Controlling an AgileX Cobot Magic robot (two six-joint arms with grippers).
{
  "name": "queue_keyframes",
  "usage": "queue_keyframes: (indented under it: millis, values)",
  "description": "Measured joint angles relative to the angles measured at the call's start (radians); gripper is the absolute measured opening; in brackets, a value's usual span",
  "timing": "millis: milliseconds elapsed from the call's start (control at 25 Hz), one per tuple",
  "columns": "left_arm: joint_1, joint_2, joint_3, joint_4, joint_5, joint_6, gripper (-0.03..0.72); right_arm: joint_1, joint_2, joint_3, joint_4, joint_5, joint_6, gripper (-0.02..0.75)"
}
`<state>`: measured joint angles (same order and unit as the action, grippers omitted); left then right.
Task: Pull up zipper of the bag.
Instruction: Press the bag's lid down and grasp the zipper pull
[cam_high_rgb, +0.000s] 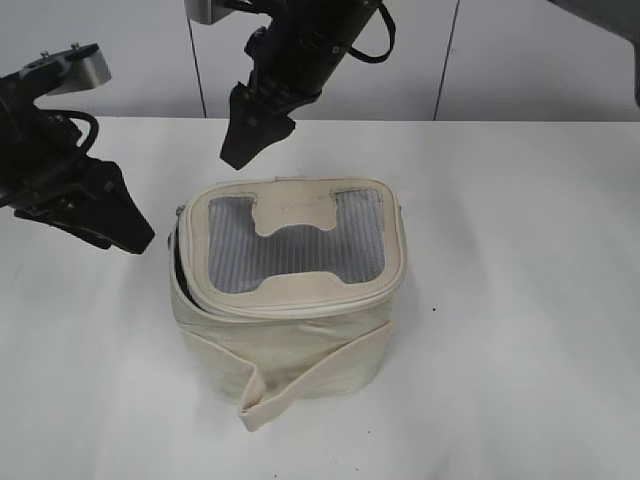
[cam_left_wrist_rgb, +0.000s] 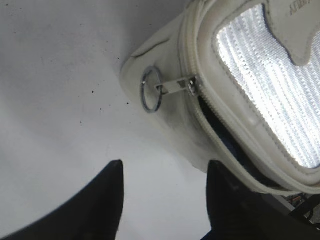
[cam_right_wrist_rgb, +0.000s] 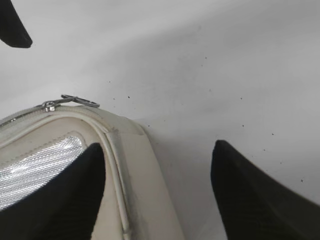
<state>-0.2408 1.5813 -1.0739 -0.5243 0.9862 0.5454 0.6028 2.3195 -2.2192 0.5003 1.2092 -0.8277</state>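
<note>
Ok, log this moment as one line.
left gripper: open, off the ring pull | right gripper: open above bag corner | zipper: partly open

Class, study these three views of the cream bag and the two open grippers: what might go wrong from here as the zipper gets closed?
1. The small silver ring pull dangles from the boxy cream leatherette bag, so the open left gripper may miss it.
2. Neither gripper holds the bag; pulling might drag it across the white table.
3. The right gripper straddles the lid's corner and may snag it.
</note>
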Motion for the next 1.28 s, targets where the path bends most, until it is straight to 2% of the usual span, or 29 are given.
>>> queue_keyframes:
  millis: [200, 440, 640, 840, 1000, 1160, 1280]
  values:
    - [0.000, 0.000, 0.000, 0.003, -0.004, 0.000, 0.408, 0.001, 0.001, 0.006, -0.003, 0.000, 0.080, 0.471]
    - [0.000, 0.000, 0.000, 0.004, -0.009, 0.000, 0.409, 0.001, -0.041, 0.093, -0.031, 0.001, 0.120, 0.437]
    - [0.000, 0.000, 0.000, 0.002, -0.017, 0.000, 0.409, 0.002, -0.060, 0.101, -0.025, 0.002, 0.086, 0.440]
    - [0.000, 0.000, 0.000, -0.005, -0.017, 0.000, 0.409, 0.023, -0.060, 0.101, -0.016, 0.002, 0.035, 0.489]
    - [0.000, 0.000, 0.000, -0.005, -0.017, 0.000, 0.410, 0.028, -0.046, 0.101, -0.011, 0.002, 0.026, 0.499]
    - [0.000, 0.000, 0.000, -0.005, -0.017, 0.000, 0.410, 0.028, -0.007, 0.101, -0.016, 0.002, 0.026, 0.495]
    - [0.000, 0.000, 0.000, -0.005, -0.017, 0.000, 0.410, 0.028, -0.002, 0.101, -0.016, 0.002, 0.026, 0.453]
